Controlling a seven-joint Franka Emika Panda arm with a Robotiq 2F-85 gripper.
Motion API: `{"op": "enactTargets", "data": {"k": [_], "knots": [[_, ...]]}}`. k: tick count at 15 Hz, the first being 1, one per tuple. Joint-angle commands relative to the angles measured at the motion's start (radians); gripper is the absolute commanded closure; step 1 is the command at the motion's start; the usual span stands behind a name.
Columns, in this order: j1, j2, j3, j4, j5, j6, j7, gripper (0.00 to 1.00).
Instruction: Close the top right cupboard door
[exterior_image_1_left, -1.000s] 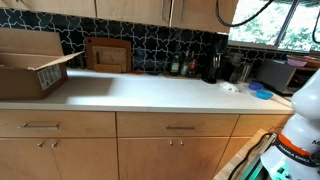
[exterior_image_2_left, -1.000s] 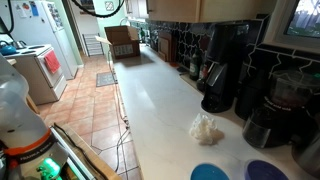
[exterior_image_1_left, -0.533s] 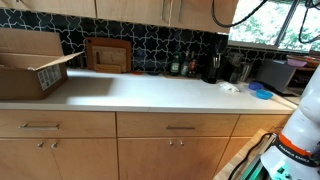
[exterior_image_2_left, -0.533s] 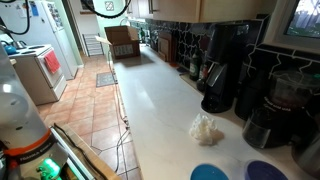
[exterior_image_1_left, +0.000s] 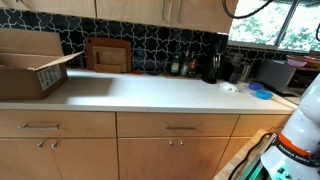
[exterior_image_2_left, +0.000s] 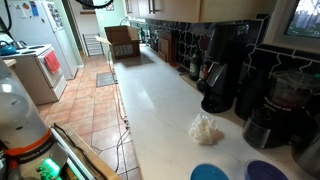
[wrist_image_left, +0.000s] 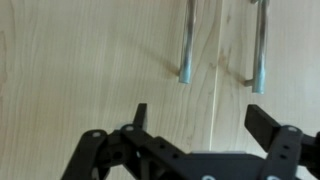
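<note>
**Hazards.** We take the handle pair (wrist_image_left: 187, 45), two vertical metal bars either side of a faint door seam, as the reference. The gripper (wrist_image_left: 200, 125) sits just below the lower ends of these bars with its jaws spread wide and nothing between them.

- If we drive upward toward the handle pair, a fingertip (wrist_image_left: 140, 112) could hook a bar and pull the panel out instead of seating it.
- If we press too hard into the wood, we load the hinges and the arm.
- If we push too briskly, the door may bounce back off its frame.

**Position.** In an exterior view, the top right cupboard door (exterior_image_1_left: 197, 10) hangs in the wall-cabinet row above the countertop (exterior_image_1_left: 150, 92), with the handle pair at its edge. In the wrist view its tan face fills the picture directly ahead of the open fingers and close to them. We cannot confirm contact. The wood on both sides of the seam looks level, so we judge the door at or near shut.
</note>
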Motion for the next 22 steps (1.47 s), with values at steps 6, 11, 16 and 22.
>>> {"op": "enactTargets", "data": {"k": [6,11,16,22], "knots": [[0.09,-0.326,-0.078,-0.351,0.499,-0.112,-0.465,0.0],[0.097,-0.464,-0.109,-0.53,0.583,-0.229,-0.611,0.0],[0.131,-0.574,-0.159,-0.647,0.67,-0.331,-0.744,0.0],[0.146,-0.685,-0.205,-0.745,0.771,-0.44,-0.826,0.0]]}}
